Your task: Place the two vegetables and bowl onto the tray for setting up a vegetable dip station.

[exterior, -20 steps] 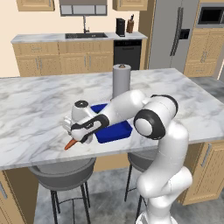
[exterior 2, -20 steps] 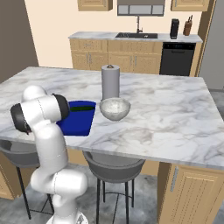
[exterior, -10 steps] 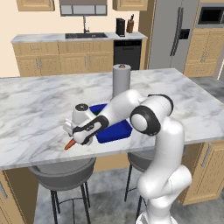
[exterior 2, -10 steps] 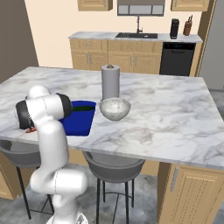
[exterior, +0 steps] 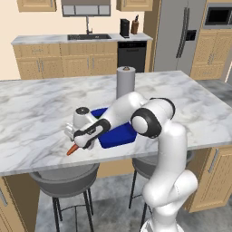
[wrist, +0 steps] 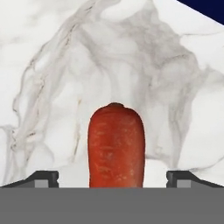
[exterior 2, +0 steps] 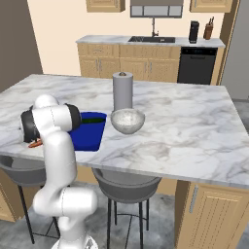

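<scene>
The orange carrot [exterior: 71,149] lies on the marble counter near its front edge, left of the blue tray [exterior: 118,136]. My gripper [exterior: 78,146] is down over the carrot's thick end. In the hand view the carrot [wrist: 116,146] stands between the two fingertips [wrist: 43,177] with a gap on each side, so the gripper [wrist: 112,177] is open. The dark green cucumber [exterior 2: 92,119] lies inside the tray [exterior 2: 87,137] along its far rim. The marbled bowl [exterior 2: 127,120] sits on the counter just right of the tray. The carrot [exterior 2: 35,143] peeks out beside my arm.
A tall grey paper towel roll [exterior: 126,81] stands behind the tray and bowl. The counter's front edge [exterior: 50,164] runs close below the carrot, with stools under it. A corner of the tray [wrist: 210,8] shows in the hand view's upper right.
The arm has leaned slightly further left and down over the carrot. The carrot, tray, bowl and cucumber have not moved.
</scene>
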